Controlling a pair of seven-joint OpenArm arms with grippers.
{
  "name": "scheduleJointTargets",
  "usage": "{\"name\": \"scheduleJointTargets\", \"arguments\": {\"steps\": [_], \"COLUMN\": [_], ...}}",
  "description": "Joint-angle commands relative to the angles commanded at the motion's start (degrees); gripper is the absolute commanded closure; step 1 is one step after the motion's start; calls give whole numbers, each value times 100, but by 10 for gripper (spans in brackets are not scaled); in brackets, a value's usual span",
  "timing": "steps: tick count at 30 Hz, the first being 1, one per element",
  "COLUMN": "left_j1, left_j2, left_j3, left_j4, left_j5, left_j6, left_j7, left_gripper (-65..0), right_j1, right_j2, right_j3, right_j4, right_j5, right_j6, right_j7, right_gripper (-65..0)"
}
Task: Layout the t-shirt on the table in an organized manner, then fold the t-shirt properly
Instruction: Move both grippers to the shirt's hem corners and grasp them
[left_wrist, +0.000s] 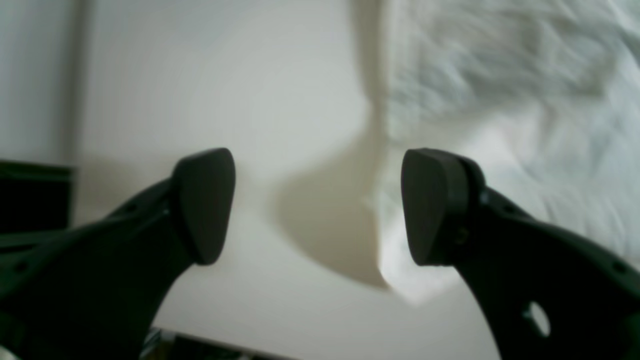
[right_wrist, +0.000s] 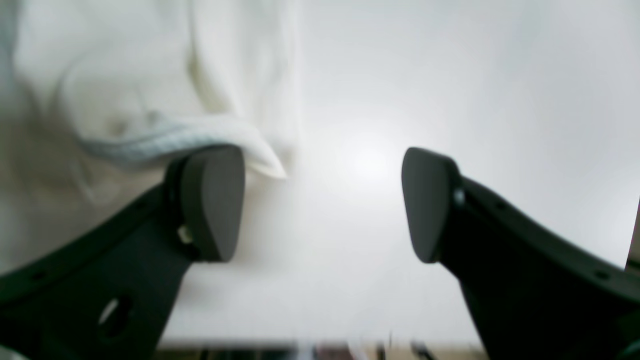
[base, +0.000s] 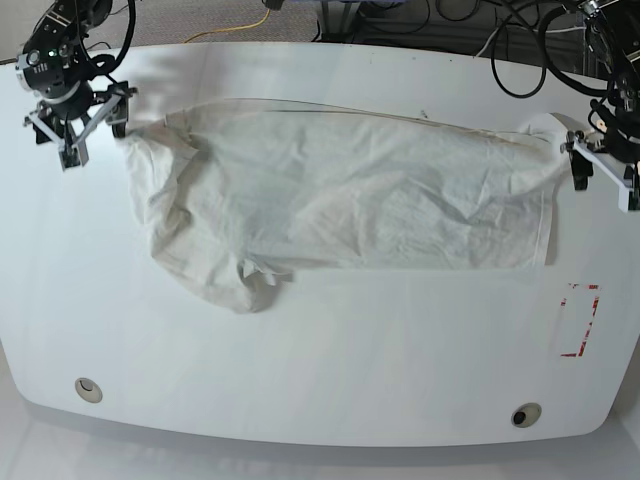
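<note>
t-shirt (base: 330, 190), one, white, plain; spread wide across the upper middle of the base view, wrinkled, a bunched flap hanging at its lower left, a straight hem at its right end.

table (base: 350, 370), one, glossy white, curved edges, beneath the t-shirt; two round grommet holes, at lower left (base: 88, 390) and lower right (base: 526, 415); red-outlined rectangle mark (base: 580, 320) at right, below the t-shirt's right end.

left gripper (base: 602, 180), black, at the right edge of the base view, beside the t-shirt's upper right corner; fingers spread.

right gripper (base: 92, 138), black, upper left of the base view, beside the t-shirt's upper left corner; fingers spread.

cables (base: 450, 15), black, along the top edge; one yellow cable (base: 228, 28), upper left of centre.
</note>
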Motion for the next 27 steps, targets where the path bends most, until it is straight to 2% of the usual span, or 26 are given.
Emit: {"name": "scheduleJointTargets", "arguments": {"steps": [11, 14, 19, 27], "left_j1": [-1204, -1380, -1565, -1793], "left_j2": [0, 18, 44, 220], "left_j3": [571, 747, 1046, 1090], "left_j4": [-9, -26, -246, -738], "left_j5": [18, 18, 18, 18], "left_j6": [9, 18, 26, 26], "left_j7": [0, 0, 0, 0], "left_gripper": [-478, -478, -478, -478], "right_j1": [1143, 1371, 1723, 2251], "right_j2": [290, 281, 290, 88], "right_j3": [-18, -79, -615, -826], "right_j4": [-360, -378, -686, -1477], "right_j5": [-70, -70, -88, -105], "right_j6": [0, 0, 0, 0], "right_j7": [-9, -9, -9, -9], "right_gripper": [-474, -474, -474, -471]}}
